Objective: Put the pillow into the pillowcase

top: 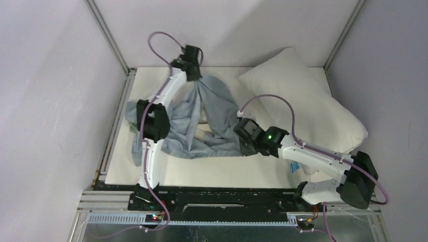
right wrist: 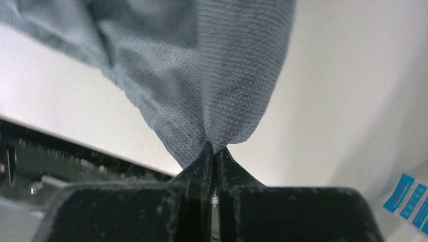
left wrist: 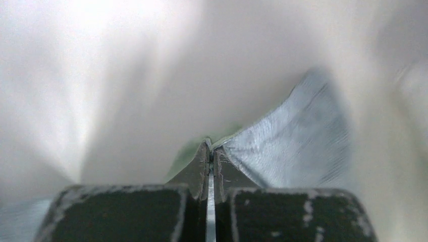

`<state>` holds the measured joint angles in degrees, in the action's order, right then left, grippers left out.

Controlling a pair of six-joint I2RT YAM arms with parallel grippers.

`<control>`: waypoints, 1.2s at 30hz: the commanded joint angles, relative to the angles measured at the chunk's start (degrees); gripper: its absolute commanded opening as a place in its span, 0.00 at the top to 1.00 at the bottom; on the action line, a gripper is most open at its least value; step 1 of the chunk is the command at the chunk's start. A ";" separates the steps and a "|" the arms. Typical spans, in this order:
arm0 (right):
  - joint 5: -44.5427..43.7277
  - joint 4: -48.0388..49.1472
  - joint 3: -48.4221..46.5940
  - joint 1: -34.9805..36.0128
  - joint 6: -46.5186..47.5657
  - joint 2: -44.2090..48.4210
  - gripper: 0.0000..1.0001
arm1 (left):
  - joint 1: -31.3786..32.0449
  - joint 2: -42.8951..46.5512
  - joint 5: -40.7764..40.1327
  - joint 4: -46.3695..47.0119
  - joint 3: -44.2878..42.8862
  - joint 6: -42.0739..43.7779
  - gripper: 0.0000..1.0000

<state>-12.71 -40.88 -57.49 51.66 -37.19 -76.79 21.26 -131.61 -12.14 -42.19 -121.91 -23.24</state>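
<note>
The pillowcase [top: 202, 126] lies crumpled on the left half of the table [top: 227, 171]. Its length runs roughly from the far edge toward the near side, fanning wider as it comes nearer. It is lifted at two points. The left claw [top: 196, 76] is pressed together on a bunched end at the far side; the left wrist view [left wrist: 211, 151] shows blue-grey cloth and a sliver of greenish lining pinched at its tips. The right claw [top: 242, 142] is likewise pressed together on a fold at the cloth's right near edge [right wrist: 214, 148]. The pillow [top: 308, 101] lies apart on the right. Its long axis runs diagonally from the far middle, up by the back wall, to the near right. A blue-printed tag [top: 295, 167] shows at its near end. The right arm crosses over that near end, and the left arm lies over the cloth's left part. The tabletop is white, with pale grey walls [top: 50, 101] and metal corner posts [top: 108, 35] around it.
</note>
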 commanded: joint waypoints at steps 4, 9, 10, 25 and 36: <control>-1.53 -8.47 -1.35 13.41 -8.09 -1.02 1.00 | -4.36 -5.19 3.51 -0.36 -20.33 1.83 1.00; 0.73 -3.74 -1.36 11.67 -6.13 -6.12 1.00 | -2.92 -5.54 11.54 0.08 -18.07 1.54 0.80; 1.50 -2.72 -1.39 10.38 -5.30 -6.46 0.98 | -2.43 -4.17 11.68 0.55 -16.10 2.02 0.64; 3.69 2.37 -11.54 -6.15 7.86 -9.67 0.28 | -0.31 38.29 4.74 12.22 42.09 -4.34 0.25; -6.66 1.84 -31.33 -23.47 15.11 -17.03 0.23 | 5.65 36.44 6.23 16.81 53.35 -9.52 0.27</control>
<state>-11.07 -41.23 -79.00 34.85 -26.00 -91.05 26.39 -94.04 -5.37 -29.30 -70.59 -28.73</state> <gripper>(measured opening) 0.753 0.732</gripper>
